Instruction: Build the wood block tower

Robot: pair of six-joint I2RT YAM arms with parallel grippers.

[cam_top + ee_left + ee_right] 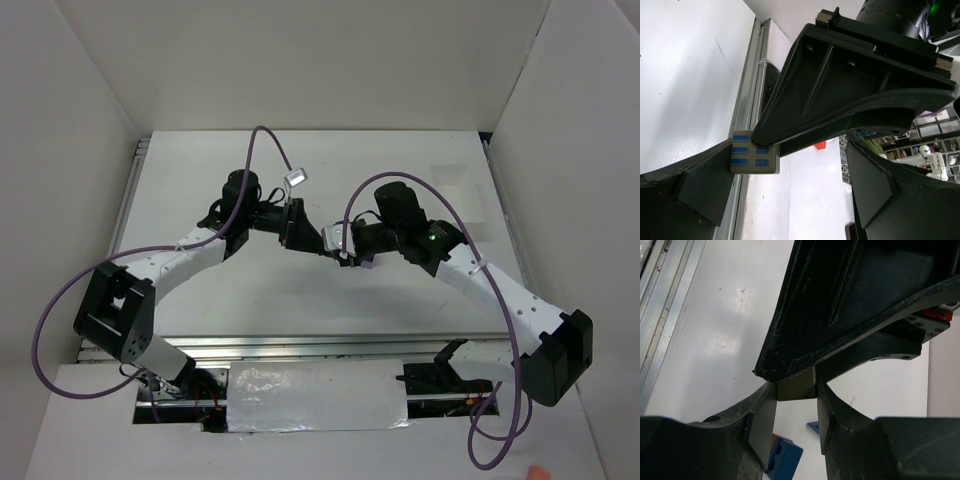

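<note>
In the top view my two grippers meet tip to tip above the middle of the table. My right gripper (pixel 796 396) is shut on a small grey wood block (pixel 796 385) at its fingertips. The same block, with blue window marks, shows in the left wrist view (pixel 754 159), pressed against one finger of my right gripper, while my left gripper's jaws stand wide apart. Below, on the table, lie a blue block (pixel 785 457) with a brown-orange piece (pixel 773 439) behind it and another blue piece (pixel 813 427). A lavender bit (pixel 362 262) shows under the right gripper (pixel 342 246). The left gripper (pixel 298 228) holds nothing.
Aluminium rails (pixel 132 190) run along the table's left edge, and white walls stand on three sides. A faint white rectangular tray (pixel 455 190) lies at the back right. A small red object (pixel 820 145) sits far off on the table.
</note>
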